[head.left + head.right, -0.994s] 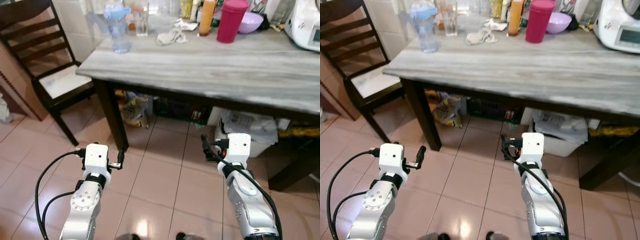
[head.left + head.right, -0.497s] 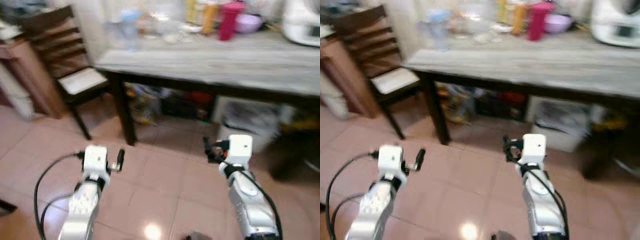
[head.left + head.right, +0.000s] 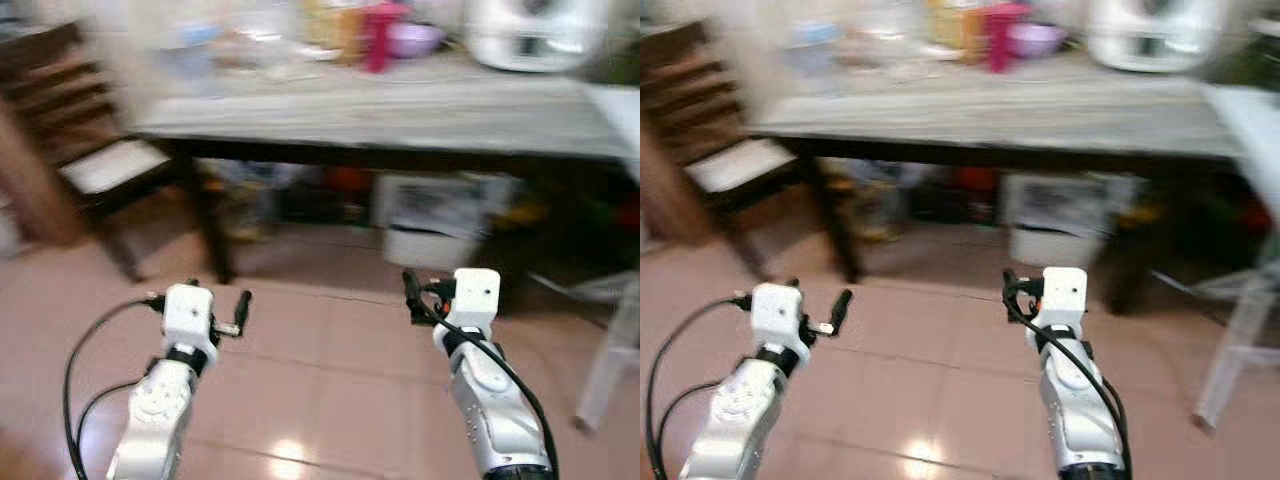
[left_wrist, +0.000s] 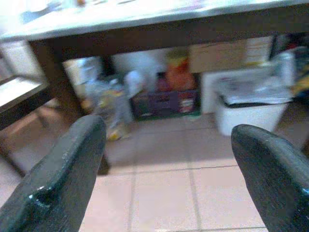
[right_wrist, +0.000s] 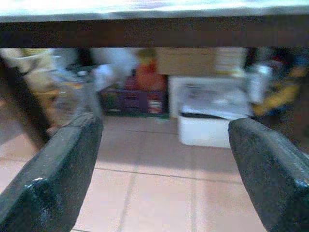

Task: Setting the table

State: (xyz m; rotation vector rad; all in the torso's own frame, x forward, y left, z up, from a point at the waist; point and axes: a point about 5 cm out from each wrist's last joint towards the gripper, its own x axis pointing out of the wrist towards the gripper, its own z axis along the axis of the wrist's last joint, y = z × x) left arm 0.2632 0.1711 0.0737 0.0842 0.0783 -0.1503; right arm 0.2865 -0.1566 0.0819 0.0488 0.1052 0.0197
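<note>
Change since earlier: whole view has swung toward the robot's right and blurred, so the camera turned; both arms hang as before.
Table (image 3: 400, 110): ahead of and about level with both grippers, long edge running left to right.
Chair (image 3: 95, 150): at the table's left end.
Things to lay out: pink cup (image 3: 378, 35) and purple bowl (image 3: 415, 38) stand along the far edge; too blurred to name more.
Left gripper (image 4: 169, 164): fingers wide apart, holding nothing, high over the floor.
Right gripper (image 5: 164, 164): likewise spread and empty; probably the nearer arm to the cup.
</note>
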